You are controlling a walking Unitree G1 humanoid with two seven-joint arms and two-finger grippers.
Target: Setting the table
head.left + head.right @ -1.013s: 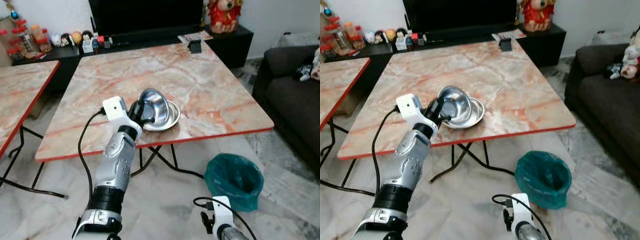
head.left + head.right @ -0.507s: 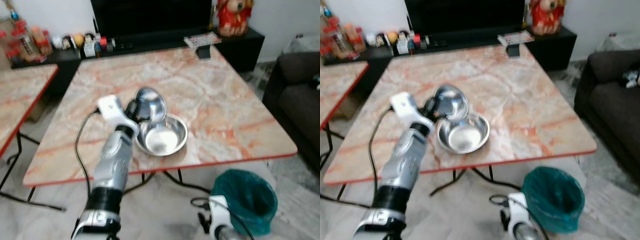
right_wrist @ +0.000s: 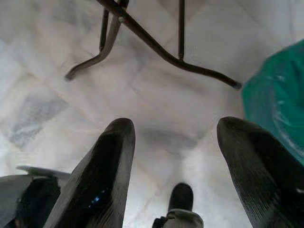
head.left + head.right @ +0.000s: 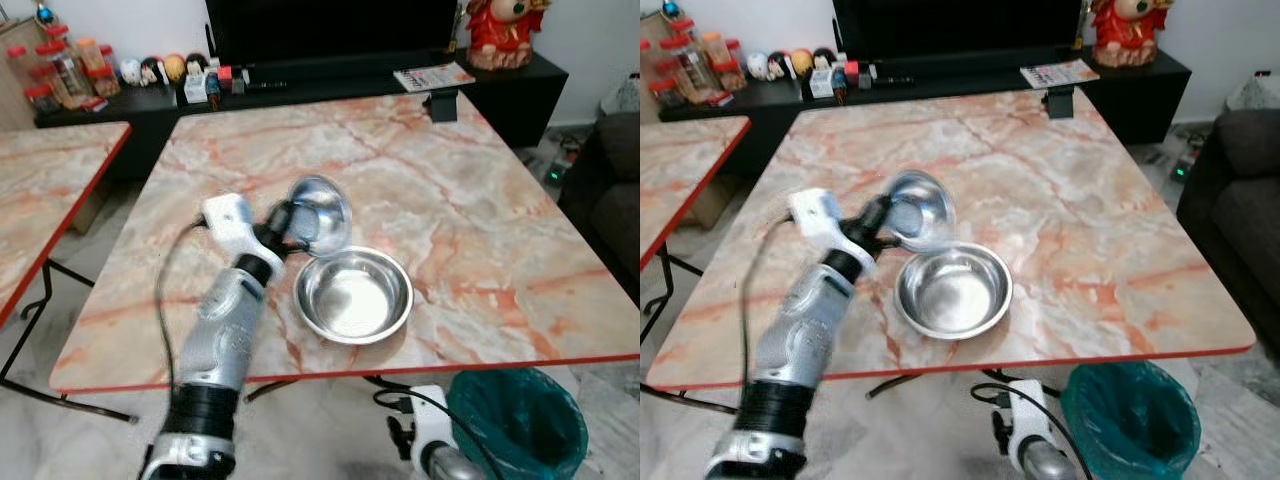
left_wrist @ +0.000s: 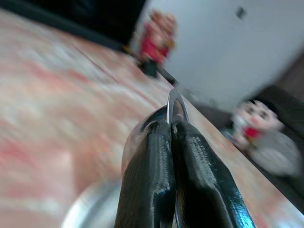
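Our left arm reaches forward and up, its left gripper (image 4: pixel 291 222) pinched tight on a steel bowl's (image 4: pixel 322 213) rim. Our right arm hangs low, the right gripper (image 3: pixel 178 156) pointing floorward, fingers (image 3: pixel 102 171) spread wide.

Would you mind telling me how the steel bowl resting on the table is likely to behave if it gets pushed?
The bowl looks thin and polished, so it is probably light and would likely slide easily on the smooth marble table. It sits near the front edge, so a push that way might send it off. Its rounded sides suggest it may rock. The left gripper holds a second bowl by the rim.
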